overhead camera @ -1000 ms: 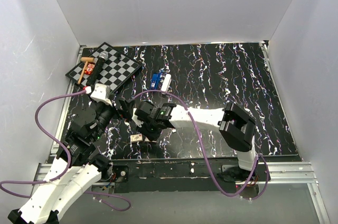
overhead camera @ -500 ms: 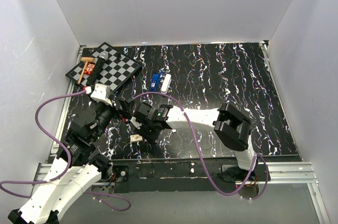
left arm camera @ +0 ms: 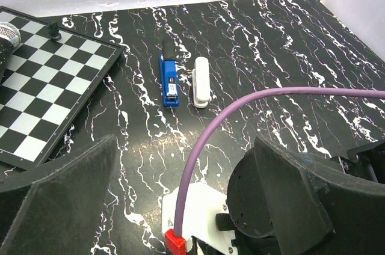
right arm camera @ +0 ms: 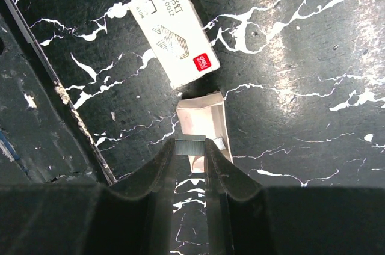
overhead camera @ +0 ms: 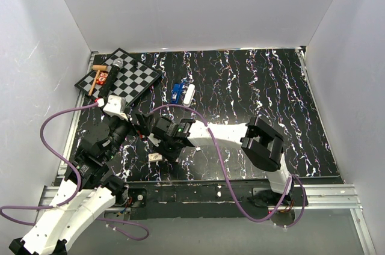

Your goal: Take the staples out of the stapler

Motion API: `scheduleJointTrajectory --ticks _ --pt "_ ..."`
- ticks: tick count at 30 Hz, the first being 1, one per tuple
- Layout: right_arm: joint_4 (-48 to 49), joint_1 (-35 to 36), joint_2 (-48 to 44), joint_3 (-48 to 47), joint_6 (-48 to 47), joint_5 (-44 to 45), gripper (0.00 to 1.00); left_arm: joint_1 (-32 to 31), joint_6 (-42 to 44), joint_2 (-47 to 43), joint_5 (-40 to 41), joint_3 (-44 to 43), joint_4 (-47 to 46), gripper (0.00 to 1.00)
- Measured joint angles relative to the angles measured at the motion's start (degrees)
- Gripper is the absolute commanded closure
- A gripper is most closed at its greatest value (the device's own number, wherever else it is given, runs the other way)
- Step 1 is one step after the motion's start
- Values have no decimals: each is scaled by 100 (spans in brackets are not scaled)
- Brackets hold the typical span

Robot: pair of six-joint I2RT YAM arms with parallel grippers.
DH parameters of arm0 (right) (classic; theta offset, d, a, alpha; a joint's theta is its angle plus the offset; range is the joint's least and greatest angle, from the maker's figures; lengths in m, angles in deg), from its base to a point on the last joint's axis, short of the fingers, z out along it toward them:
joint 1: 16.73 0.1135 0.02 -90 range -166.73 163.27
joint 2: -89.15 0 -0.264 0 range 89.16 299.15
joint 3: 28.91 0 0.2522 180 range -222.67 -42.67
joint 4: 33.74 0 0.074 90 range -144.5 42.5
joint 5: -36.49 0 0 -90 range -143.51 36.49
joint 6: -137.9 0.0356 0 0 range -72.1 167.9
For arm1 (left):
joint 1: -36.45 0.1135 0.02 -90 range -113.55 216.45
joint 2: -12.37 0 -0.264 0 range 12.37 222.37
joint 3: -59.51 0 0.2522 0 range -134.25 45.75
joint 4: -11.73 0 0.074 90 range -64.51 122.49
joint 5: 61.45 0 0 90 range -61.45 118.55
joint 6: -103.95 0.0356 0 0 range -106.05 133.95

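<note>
The right gripper [right arm camera: 190,150] is clamped on a short silvery strip of staples [right arm camera: 190,141], held over an open pale cardboard tray [right arm camera: 201,116] just beside the white printed staple box [right arm camera: 174,32]. The left gripper [left arm camera: 180,177] stands wide apart and empty, near that box. The blue metal stapler [left arm camera: 169,80] lies well beyond the box, toward the back wall.

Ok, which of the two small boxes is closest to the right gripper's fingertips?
The plain pale box, just beyond the right gripper that pinches the staples. The printed box with the red logo lies farther off.
</note>
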State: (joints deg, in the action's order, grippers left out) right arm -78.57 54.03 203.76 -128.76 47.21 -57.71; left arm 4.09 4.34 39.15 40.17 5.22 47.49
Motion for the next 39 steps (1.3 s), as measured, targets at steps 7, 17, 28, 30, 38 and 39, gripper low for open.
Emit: scheduleJointTrajectory --ticks 7,17,28,30,38,39 --pt "4 0 0 -7 4 166 78 0 0 -2 0 9 0 2" --pt "31 0 33 -50 26 299 72 0 0 -2 0 11 -2 2" --pt "68 0 74 -81 44 321 64 0 0 -17 -2 11 -2 2" --pt "72 0 74 -81 44 321 63 0 0 -28 -2 11 -2 2" --pt "81 0 74 -83 79 317 60 0 0 -37 -2 11 -2 2" --pt "81 0 74 -83 92 319 59 0 0 -37 -2 11 -2 2"
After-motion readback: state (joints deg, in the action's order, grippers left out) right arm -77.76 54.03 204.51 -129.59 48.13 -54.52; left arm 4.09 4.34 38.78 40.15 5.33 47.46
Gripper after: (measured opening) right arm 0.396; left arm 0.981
